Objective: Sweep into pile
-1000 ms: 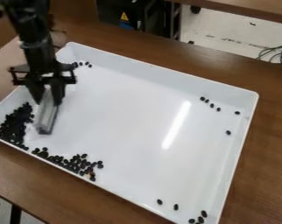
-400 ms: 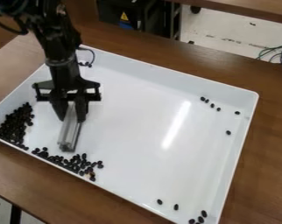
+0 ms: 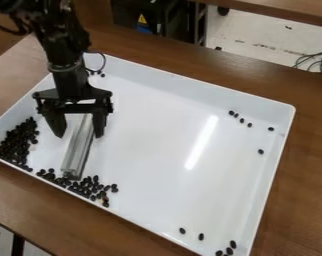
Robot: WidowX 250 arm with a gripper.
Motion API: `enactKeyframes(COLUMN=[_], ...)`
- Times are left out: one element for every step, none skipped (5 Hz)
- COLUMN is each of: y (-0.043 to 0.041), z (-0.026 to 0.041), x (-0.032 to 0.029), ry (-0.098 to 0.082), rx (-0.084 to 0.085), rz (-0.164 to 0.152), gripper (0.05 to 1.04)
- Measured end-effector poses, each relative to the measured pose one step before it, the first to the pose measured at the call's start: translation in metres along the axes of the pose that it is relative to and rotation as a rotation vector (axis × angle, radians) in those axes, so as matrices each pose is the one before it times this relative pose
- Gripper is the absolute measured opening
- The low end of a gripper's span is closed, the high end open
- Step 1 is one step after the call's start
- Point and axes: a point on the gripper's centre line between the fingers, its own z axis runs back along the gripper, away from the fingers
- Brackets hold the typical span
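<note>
Rectangular white tray [image 3: 157, 135] set on brown wooden surface [image 3: 300, 165]. Small black beans [image 3: 15, 142] piled at left corner, more strewn by end of long grey bar [image 3: 79, 150]. Bar released since earlier; tool [image 3: 79, 135] spread wide.

The black, jointed metal robot arm [image 3: 55, 42] enters at the view's upper left and slants down toward the right to its wrist. Below it, the black two-finger gripper [image 3: 79, 135] hangs tips down, its fingers [image 3: 55, 122] spread apart.
</note>
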Motion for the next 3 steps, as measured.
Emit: enactKeyframes(y=[-0.00061, 0.00158, 0.00019], z=[0.01562, 0.01495, 0.01403], x=[-0.00070, -0.00346, 0.02059], ry=[-0.0291, -0.0025, -0.0801], rx=[-0.0103, -0.0029, -0.0318], rz=[0.0037, 0.0057, -0.0058], gripper=[1.012, 1.003, 1.000])
